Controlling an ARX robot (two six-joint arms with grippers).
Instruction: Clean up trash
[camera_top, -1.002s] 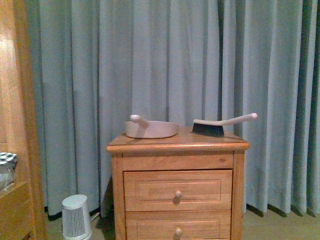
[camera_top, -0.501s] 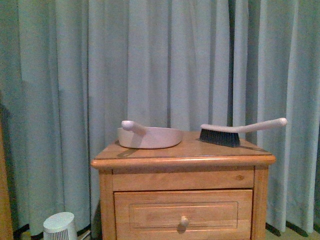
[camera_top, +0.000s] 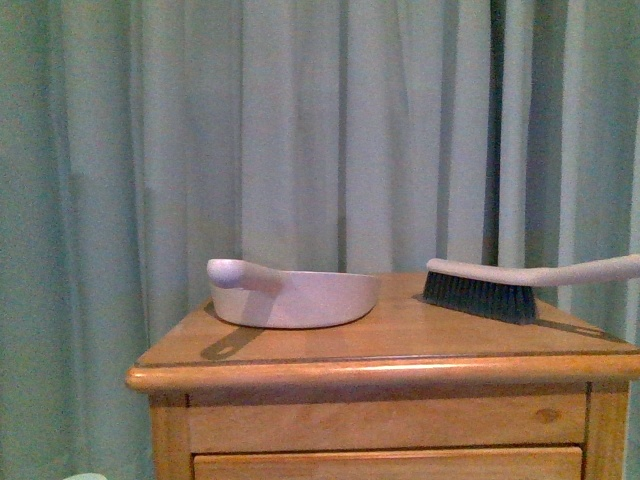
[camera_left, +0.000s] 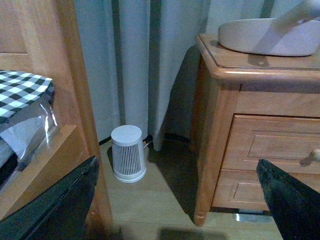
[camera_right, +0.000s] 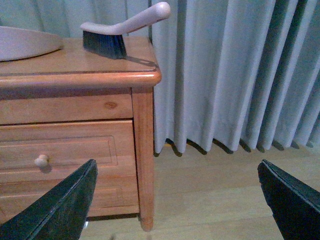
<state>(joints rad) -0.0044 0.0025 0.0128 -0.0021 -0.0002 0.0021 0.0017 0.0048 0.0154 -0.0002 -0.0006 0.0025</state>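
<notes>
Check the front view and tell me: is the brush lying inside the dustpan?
No, the brush rests on the cabinet top, apart from the dustpan and to its right.

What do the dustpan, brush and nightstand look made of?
Dustpan: likely plastic, with a pale matte finish and a smooth moulded shape. Brush: the pale handle looks the same, probably plastic; dark bristles, fibre unclear. Nightstand: wood with a glossy varnish, showing grain and a knot.
</notes>
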